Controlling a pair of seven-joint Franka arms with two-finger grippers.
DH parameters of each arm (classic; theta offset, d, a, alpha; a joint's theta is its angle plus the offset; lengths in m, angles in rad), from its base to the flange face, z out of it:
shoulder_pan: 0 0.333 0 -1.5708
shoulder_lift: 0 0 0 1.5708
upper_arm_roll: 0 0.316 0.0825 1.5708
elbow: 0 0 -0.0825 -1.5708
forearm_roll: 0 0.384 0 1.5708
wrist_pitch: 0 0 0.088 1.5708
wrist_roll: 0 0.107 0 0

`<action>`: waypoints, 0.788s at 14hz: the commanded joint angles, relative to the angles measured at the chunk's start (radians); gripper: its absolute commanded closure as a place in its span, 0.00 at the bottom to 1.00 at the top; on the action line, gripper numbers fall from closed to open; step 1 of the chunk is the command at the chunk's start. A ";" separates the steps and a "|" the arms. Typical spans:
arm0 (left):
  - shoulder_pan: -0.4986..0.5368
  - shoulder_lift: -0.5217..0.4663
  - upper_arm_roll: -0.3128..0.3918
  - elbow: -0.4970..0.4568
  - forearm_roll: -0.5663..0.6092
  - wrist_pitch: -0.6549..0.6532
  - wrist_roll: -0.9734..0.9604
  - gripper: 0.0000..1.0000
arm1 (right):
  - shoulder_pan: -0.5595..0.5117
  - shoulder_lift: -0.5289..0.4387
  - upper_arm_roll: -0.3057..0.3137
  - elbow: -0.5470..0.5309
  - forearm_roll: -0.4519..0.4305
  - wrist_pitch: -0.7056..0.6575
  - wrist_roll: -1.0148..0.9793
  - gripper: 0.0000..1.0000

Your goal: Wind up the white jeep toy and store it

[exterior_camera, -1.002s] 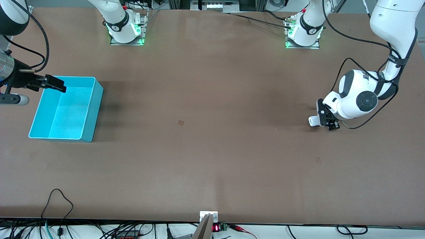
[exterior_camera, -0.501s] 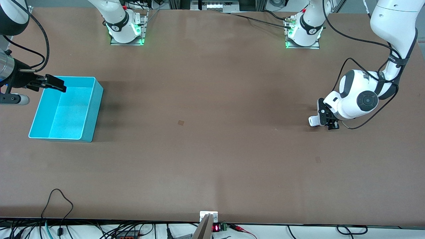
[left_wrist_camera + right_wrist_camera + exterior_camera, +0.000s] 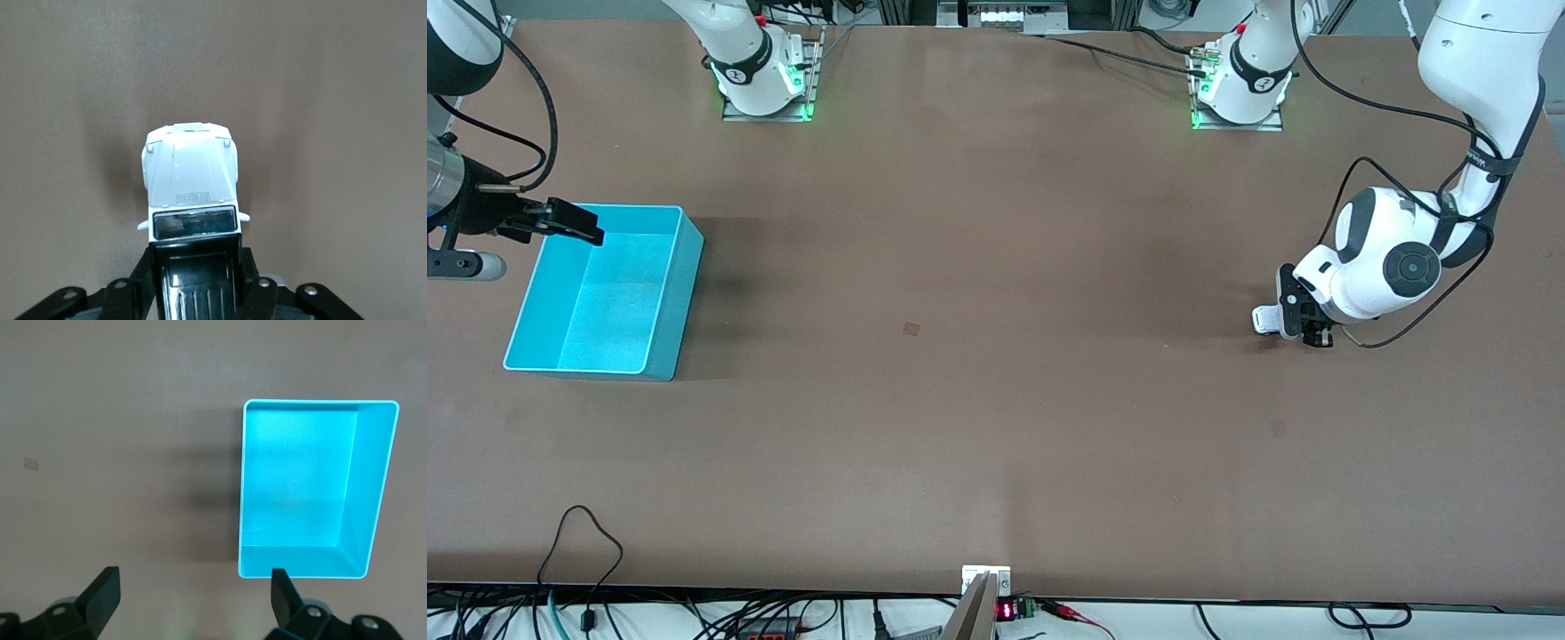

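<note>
We see the left gripper (image 3: 1294, 327) down at the table (image 3: 996, 400) near the left arm's end, and its fingers (image 3: 257, 293) are now clamped on the rear of the white jeep toy (image 3: 191, 183). A second ago those fingers stood wide on either side of the toy; now they have come in against its black roof section, with the white hood and dark windshield poking out ahead of them in the left wrist view. In the front view the toy (image 3: 1263, 321) shows as a small white shape at the gripper's tip, low at the table – we cannot tell whether its wheels are touching the surface.

We judge the grasp as just made, so winding can begin: most likely by dragging the toy backward along the table.

The right gripper (image 3: 574, 225) waits over the teal bin (image 3: 685, 293) at the right arm's end of the table, its fingers spread wide and holding nothing. The bin (image 3: 377, 487) looks empty – storing is not yet done, and toy and bin are well apart.
</note>
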 commanded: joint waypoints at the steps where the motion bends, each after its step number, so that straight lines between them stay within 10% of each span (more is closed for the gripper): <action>1: 0.013 -0.019 -0.012 -0.002 0.001 -0.005 0.056 0.70 | -0.005 -0.017 -0.001 -0.018 0.006 -0.006 -0.023 0.00; 11: -0.004 -0.030 -0.027 -0.011 0.001 -0.006 -0.045 0.77 | -0.007 -0.018 -0.001 -0.016 0.005 -0.008 -0.021 0.00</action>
